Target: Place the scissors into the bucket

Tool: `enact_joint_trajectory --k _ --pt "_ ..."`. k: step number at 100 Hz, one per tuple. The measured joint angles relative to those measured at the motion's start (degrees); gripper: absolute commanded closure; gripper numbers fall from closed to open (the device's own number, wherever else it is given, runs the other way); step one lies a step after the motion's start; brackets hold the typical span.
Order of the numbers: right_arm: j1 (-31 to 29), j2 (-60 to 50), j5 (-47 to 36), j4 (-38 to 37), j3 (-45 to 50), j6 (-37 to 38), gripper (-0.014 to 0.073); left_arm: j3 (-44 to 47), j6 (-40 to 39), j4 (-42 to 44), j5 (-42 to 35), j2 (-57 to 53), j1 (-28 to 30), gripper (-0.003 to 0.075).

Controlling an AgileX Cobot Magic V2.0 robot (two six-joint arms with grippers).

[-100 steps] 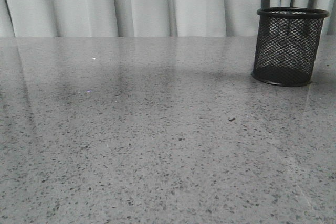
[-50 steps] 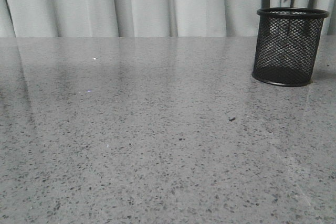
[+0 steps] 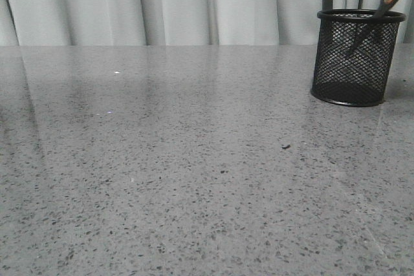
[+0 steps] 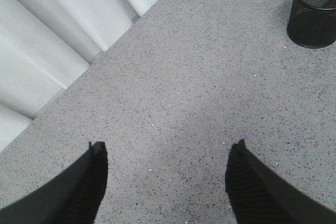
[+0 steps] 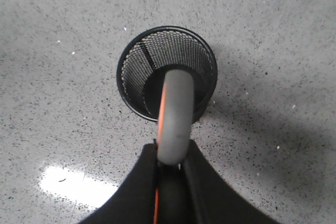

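- Table [image 3: 194, 172]: grey speckled stone, bucket [image 3: 354, 56] standing upright at its far right.
- Bucket: black mesh, scissors [image 3: 385, 1] slanting in over the rim, blades inside, orange part of the handle just above it.
- Right gripper [image 5: 170, 163]: pinching the scissors handle [image 5: 174, 114] directly over the bucket.
- Left gripper [image 4: 165, 179]: spread wide over bare table, holding nothing.

The left end effector [image 4: 167, 182] has two matte black, wedge-shaped fingers [image 4: 84, 192] with finely textured inner faces. The right end effector [image 5: 170, 169] shows two smooth black fingers [image 5: 202, 182] tapering to narrow tips.
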Motion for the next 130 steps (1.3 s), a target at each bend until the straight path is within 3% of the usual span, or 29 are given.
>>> enact_joint_trajectory --k 28,57,75,87,95,104,119,130 --pt "0.0 3.55 -0.67 -0.1 -0.34 0.0 0.0622 0.0 0.0 0.0 0.0 0.0 0.0 0.0283" --pt "0.0 5.4 -0.67 -0.22 -3.66 -0.23 0.0275 0.0 0.0 0.0 0.07 0.0 0.0 0.0283" --pt "0.0 5.4 0.45 -2.81 -8.12 -0.32 0.0267 0.0 0.0 0.0 0.07 0.0 0.0 0.029" --pt "0.0 4.25 0.82 -3.22 -10.91 -0.32 0.0267 0.0 0.0 0.11 0.07 0.0 0.0 0.0399" --pt "0.0 2.15 0.36 -3.22 -11.47 -0.32 0.0298 0.0 0.0 0.11 0.07 0.0 0.0 0.0547" --pt "0.0 -0.69 -1.3 -2.12 -10.99 -0.32 0.0412 0.0 0.0 0.11 0.07 0.0 0.0 0.0742" --pt "0.0 -7.84 -9.3 1.55 -3.12 -0.32 0.0671 0.0 -0.54 0.0 -0.79 0.0 0.0 0.0741" --pt "0.0 -14.23 -20.06 3.34 7.11 -0.37 0.0665 2.38 -1.16 -0.63 -3.86 -0.71 0.0 0.0741"
